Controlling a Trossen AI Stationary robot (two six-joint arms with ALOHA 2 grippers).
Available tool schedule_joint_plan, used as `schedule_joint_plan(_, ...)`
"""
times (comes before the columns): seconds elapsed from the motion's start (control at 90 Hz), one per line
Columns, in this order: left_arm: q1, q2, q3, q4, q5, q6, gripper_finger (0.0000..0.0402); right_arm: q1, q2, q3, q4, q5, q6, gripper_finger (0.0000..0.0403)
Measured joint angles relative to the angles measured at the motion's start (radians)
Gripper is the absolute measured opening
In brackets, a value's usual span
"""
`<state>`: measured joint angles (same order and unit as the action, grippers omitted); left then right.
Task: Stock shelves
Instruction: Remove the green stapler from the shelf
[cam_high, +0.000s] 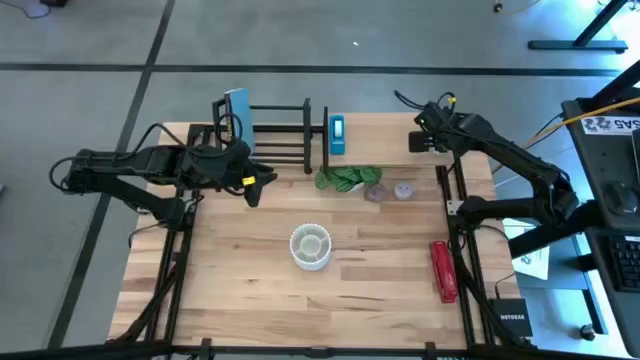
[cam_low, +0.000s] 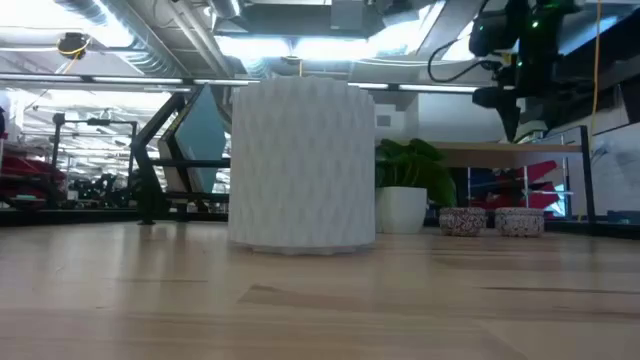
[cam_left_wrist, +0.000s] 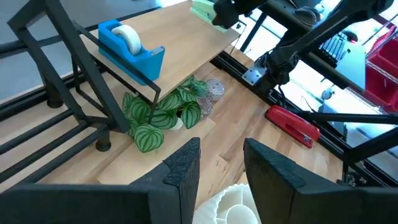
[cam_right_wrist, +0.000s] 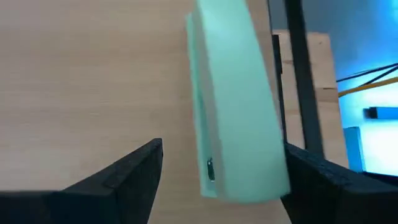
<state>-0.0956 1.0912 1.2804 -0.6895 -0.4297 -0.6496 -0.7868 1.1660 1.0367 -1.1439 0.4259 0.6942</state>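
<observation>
Right gripper (cam_right_wrist: 217, 168), fingers spread, hangs over the shelf board (cam_high: 400, 135), released from a pale green stapler (cam_right_wrist: 233, 106) lying on the board. Left gripper (cam_left_wrist: 221, 171), fingers parted and holding nothing, hovers near the black rack (cam_high: 270, 130). On the wooden table (cam_high: 240, 290): 1 white cup (cam_high: 310, 246), 1 plant (cam_high: 345, 179), 1 red stapler (cam_high: 443, 270). Grey floor surrounds the table.

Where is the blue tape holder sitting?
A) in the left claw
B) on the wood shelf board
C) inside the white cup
B: the blue tape holder rests on the light-wood shelf board, above the leafy plant.
</observation>
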Motion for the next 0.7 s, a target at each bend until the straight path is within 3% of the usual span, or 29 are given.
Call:
schedule_joint_plan(0.133,0.0,0.0,0.0,0.0,0.0,-0.003,0.0107,0.0,0.021,0.0,0.0,-0.013,-0.007,0.0227)
schedule_joint_plan(0.389,-0.001,0.0,0.0,0.0,0.0,-0.005,0.0107,0.0,0.009,0.003,-0.011,-0.016,-0.04,0.01)
schedule_joint_plan(0.7,0.0,0.0,0.0,0.0,0.001,-0.002,0.0107,0.013,-0.017,0.15,-0.111,-0.054,-0.053,0.0098)
